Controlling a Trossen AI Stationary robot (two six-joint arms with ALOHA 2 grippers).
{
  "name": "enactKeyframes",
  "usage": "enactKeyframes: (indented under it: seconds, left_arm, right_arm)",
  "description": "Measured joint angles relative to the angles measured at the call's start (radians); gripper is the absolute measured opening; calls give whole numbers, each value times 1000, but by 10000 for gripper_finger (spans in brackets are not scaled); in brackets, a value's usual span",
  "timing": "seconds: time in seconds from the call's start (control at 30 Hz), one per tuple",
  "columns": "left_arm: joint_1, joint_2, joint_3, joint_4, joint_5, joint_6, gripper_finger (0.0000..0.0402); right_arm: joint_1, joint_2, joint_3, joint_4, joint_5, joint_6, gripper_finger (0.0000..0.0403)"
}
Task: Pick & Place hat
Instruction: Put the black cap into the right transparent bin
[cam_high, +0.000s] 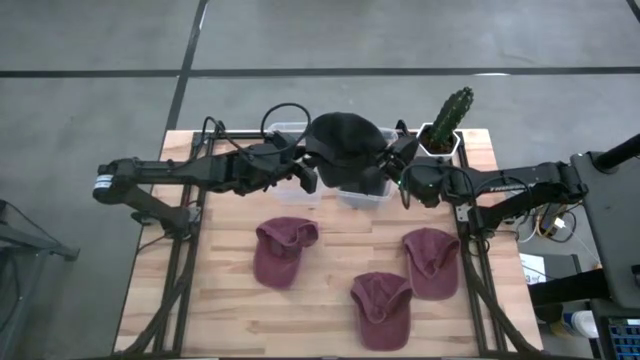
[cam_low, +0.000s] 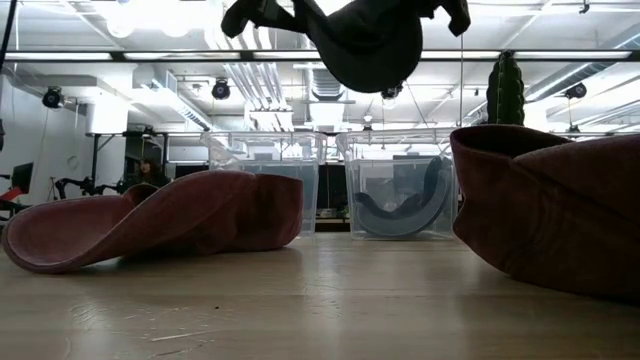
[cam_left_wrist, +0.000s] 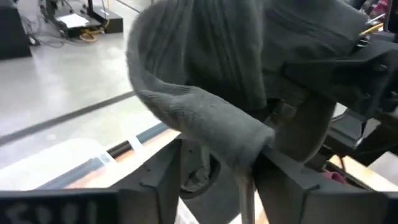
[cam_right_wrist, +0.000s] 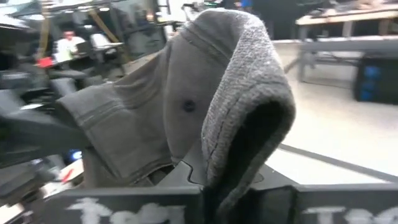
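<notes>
Nearest the lower edge of the high view, three maroon caps lie on the pale wooden-plank desk (cam_high: 230, 320). One soft, crumpled cap (cam_high: 382, 307) is seen at lower centre, another (cam_high: 434, 262) just right of it, and a third (cam_high: 281, 250) left of centre. In the low view their cloth reads as limp and folded, one brim curling up off the boards at the left (cam_low: 150, 225), one bulky crown at the right (cam_low: 550, 210).

Beyond them, at the middle of the high view, a black hat (cam_high: 343, 142) of ribbed, knit-like fabric is held in the air between both arms. It hangs at the top centre of the low view (cam_low: 365, 40) as a rounded, sagging bowl. The left hand (cam_high: 305, 178) is opening at the hat's edge, where a rolled grey fold (cam_left_wrist: 205, 121) lies between its dark fingers (cam_left_wrist: 158, 177). The right hand (cam_high: 385, 165) is clamped on the opposite edge, the thick nubbly cloth (cam_right_wrist: 245, 81) being draped over its fingers.

Below the hat, two clear plastic bins stand side by side at the far edge of the desk: one (cam_low: 265, 190) at left, and one (cam_low: 400, 195) at right in which a curved blue-grey piece is seen.

Farthest back, at the upper right, a green ribbed cactus (cam_high: 450, 115) stands upright in a white pot (cam_high: 437, 146).
</notes>
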Motion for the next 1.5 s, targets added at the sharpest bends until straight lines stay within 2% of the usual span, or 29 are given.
enactKeyframes:
  seconds: [0.17,0.43,0.63,0.77,1.13,1.3,1.5]
  left_arm:
    - [0,-35,0,-42,0,74,209]
    - [0,-125,0,-247,-19,86,210]
    - [0,-183,0,-358,-67,86,210]
    - [0,-202,-1,-391,-118,102,210]
    - [0,-205,-18,-386,-123,282,210]
    - [0,-224,-86,-312,-126,356,210]
    - [15,-292,-198,-236,-126,358,211]
  right_arm:
    - [-54,0,-1,-98,34,138,12]
    - [-173,-1,-5,-328,19,444,12]
    - [-226,-1,-39,-370,-38,563,13]
    - [-237,-1,-65,-374,-45,602,14]
    - [-259,-1,-116,-373,-95,668,14]
    - [-270,7,-116,-373,-121,655,15]
    - [-280,65,-116,-369,-145,655,15]
